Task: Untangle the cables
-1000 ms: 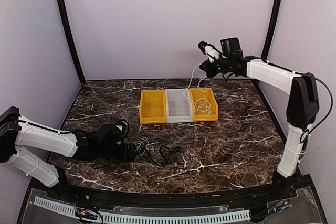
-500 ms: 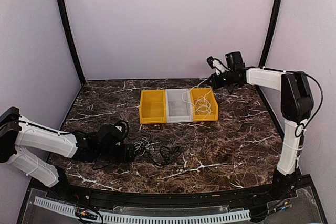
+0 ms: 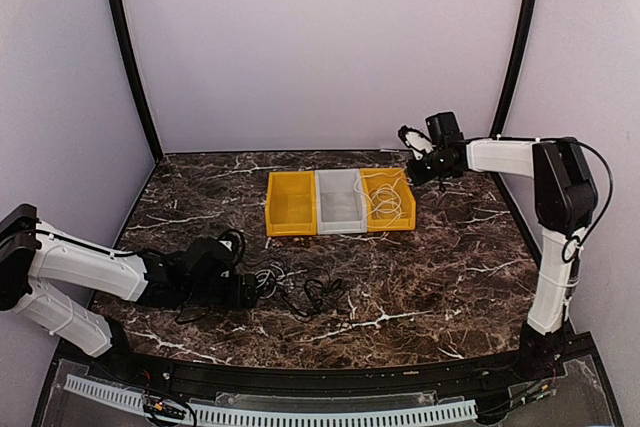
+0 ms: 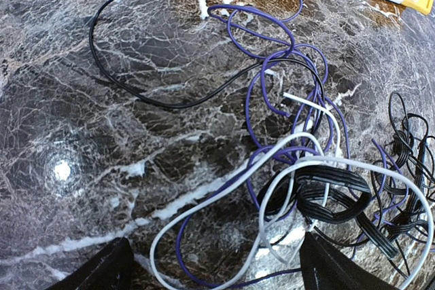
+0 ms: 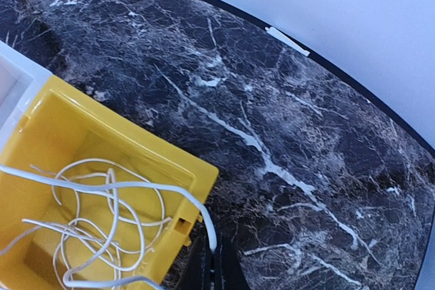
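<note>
A loose tangle of cables (image 3: 298,292) lies on the marble near the front left. In the left wrist view it is a thin black cable (image 4: 136,96), purple-looking loops (image 4: 258,32), a pale white cable (image 4: 224,181) and flat black bundles (image 4: 326,198). My left gripper (image 3: 250,290) (image 4: 217,278) sits low at the tangle's left edge, open, with loops lying between its fingers. A white cable (image 3: 390,202) (image 5: 109,195) is coiled in the right yellow bin (image 3: 392,226) (image 5: 170,215). My right gripper (image 3: 412,155) (image 5: 216,263) is shut on that cable's end, just behind the bin's back right corner.
Three bins stand in a row mid-table: a yellow one (image 3: 290,231) at the left, a white one (image 3: 338,228) in the middle, then the yellow one with the cable. Purple walls and black corner posts (image 3: 128,57) enclose the table.
My right gripper has come down and to the right from a raised spot behind the bins, lowering the white cable's end to the bin's back corner. The left arm has not moved.
</note>
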`<act>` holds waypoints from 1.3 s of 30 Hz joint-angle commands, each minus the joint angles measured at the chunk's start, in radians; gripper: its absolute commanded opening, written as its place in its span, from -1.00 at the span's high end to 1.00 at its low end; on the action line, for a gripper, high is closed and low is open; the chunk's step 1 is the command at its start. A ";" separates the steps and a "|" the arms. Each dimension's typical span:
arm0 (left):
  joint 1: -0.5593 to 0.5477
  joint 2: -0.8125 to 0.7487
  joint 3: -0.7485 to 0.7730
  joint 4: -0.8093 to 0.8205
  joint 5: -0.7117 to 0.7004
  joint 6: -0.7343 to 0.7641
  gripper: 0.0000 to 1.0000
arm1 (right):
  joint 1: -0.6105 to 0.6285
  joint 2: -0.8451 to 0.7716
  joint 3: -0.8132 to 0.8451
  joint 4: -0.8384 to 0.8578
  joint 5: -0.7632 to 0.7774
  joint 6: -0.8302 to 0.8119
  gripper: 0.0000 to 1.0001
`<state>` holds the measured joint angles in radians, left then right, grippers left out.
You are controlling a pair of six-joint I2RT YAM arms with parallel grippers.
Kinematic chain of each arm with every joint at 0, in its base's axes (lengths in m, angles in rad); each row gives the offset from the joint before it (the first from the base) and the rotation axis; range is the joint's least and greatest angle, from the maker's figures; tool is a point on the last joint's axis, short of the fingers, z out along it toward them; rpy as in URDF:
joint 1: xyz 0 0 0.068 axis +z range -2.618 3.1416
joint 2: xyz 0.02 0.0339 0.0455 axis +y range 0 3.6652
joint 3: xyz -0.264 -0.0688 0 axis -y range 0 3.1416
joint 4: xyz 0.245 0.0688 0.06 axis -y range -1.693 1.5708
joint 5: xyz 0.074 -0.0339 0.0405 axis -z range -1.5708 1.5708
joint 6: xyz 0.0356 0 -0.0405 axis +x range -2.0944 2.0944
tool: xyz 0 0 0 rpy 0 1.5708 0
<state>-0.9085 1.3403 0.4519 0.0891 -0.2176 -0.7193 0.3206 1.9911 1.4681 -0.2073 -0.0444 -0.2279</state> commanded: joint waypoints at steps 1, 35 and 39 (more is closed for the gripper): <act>-0.005 -0.012 -0.020 0.001 0.005 -0.007 -0.77 | 0.000 -0.085 -0.029 0.051 0.140 -0.033 1.00; -0.005 -0.033 -0.049 0.026 0.012 -0.007 -0.76 | 0.086 -0.121 0.094 -0.176 0.396 -0.119 1.00; -0.004 -0.055 -0.066 0.025 0.006 -0.010 -0.76 | 0.129 -0.085 0.127 -0.187 0.421 -0.134 1.00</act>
<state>-0.9085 1.3098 0.4168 0.1158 -0.2157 -0.7223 0.4030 1.8729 1.5364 -0.3912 0.3431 -0.3470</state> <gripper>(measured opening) 0.882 0.022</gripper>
